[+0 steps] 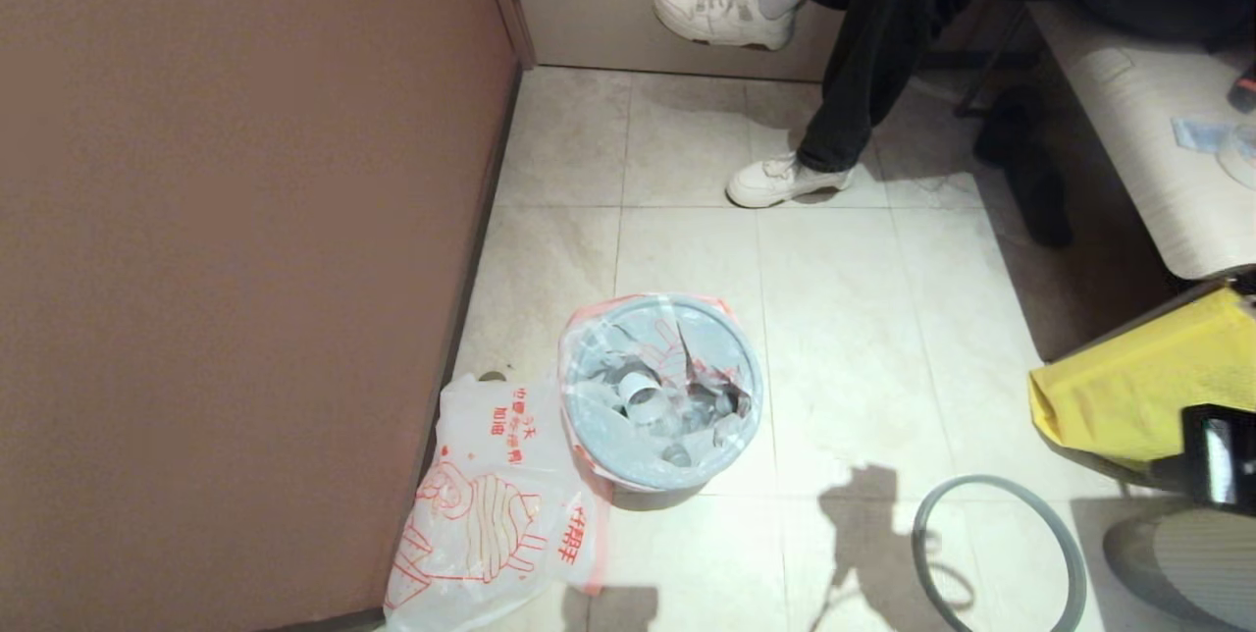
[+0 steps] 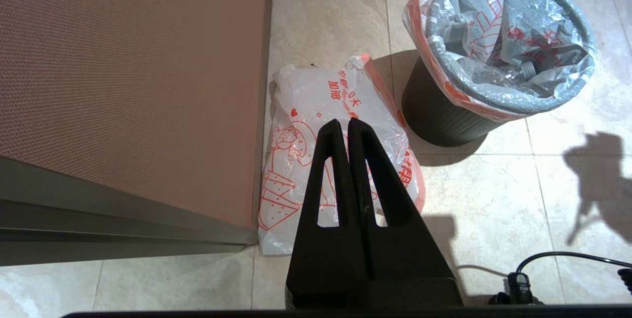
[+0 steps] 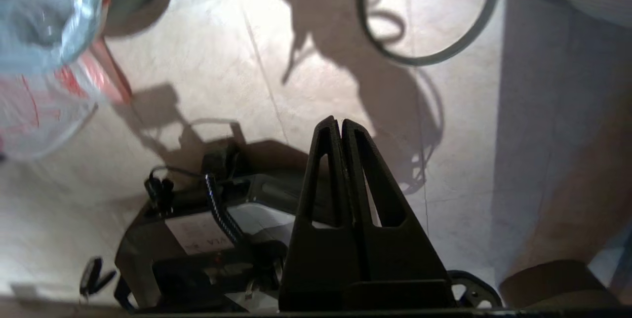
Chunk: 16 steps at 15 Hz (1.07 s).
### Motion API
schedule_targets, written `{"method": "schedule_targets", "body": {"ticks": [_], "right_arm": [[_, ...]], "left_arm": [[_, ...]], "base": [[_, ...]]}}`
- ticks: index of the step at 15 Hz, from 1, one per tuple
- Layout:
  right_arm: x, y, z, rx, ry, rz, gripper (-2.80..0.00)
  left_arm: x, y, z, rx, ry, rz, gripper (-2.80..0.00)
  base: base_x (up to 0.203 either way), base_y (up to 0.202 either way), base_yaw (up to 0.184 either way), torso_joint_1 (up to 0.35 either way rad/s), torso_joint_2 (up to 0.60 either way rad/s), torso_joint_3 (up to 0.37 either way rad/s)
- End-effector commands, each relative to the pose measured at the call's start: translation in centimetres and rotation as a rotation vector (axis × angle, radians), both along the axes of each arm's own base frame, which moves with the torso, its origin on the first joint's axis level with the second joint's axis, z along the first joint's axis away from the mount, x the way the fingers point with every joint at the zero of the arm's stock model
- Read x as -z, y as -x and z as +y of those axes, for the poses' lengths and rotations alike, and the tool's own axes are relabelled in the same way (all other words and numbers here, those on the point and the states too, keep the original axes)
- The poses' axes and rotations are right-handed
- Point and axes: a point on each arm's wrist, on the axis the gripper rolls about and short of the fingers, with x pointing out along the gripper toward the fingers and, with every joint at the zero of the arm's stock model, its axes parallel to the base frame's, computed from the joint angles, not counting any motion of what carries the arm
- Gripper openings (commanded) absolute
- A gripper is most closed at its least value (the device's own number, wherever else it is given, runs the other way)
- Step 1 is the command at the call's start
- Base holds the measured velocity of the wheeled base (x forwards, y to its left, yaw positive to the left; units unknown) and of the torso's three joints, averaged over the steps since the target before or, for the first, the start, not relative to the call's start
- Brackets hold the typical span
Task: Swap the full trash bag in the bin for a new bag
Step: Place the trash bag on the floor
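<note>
**Full bag still in the bin, both pincers shut and empty**

The full trash bag [image 1: 659,387] sits inside the bin [image 2: 439,115], its pink-red edge folded out over the rim, well ahead of the left pincer [image 2: 347,123] and off to one side of it. That pincer hangs above the floor with its jaws pressed together, holding nothing. On the floor beyond its tips lies the new bag [image 2: 316,110], flat against the wall. The right pincer [image 3: 340,123] is likewise closed and empty, with the loose grey ring [image 3: 424,17] on the floor beyond it.

The full bag looks thin, slack and slippery, lumpy with bottles, so probably light but awkward. I'd pinch the gathered film at the folded-over edge, since the belly would likely tear or slide.
</note>
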Motion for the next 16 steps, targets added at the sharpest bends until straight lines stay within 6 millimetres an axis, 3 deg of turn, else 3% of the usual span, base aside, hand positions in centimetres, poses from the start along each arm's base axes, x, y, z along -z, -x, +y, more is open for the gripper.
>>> {"method": "schedule_targets", "body": {"ticks": [1,4,8,10,13,16], "right_arm": [[-2.0,4.5,-2.4,0.101,-0.04,-0.154,-2.8],[-2.4,9.5,-4.1,0.207,-0.059,-0.293,-2.8],[0.3,16.4,-4.7,0.177,-0.037,-0.466,-2.8],[2.0,17.5,-4.7,0.161,-0.012,-0.514,-2.8],[2.9,18.9,-4.4,0.178,-0.015,-0.574,-2.8],[4.3,19.8,-4.4,0.154,-0.012,-0.6,-2.8]], "left_arm": [[0.0,0.0,0.0,-0.001,0.0,0.0,-2.8],[0.0,0.0,0.0,-0.001,0.0,0.001,-2.8],[0.0,0.0,0.0,-0.001,0.0,0.001,-2.8],[0.0,0.0,0.0,-0.001,0.0,0.0,-2.8],[0.0,0.0,0.0,0.01,-0.031,0.007,-2.8],[-1.9,-0.3,-0.1,0.038,-0.076,0.031,-2.8]], "base": [[0.0,0.0,0.0,0.0,0.0,0.0],[0.0,0.0,0.0,0.0,0.0,0.0],[0.0,0.0,0.0,0.0,0.0,0.0],[0.0,0.0,0.0,0.0,0.0,0.0],[0.0,0.0,0.0,0.0,0.0,0.0],[0.0,0.0,0.0,0.0,0.0,0.0]]}}
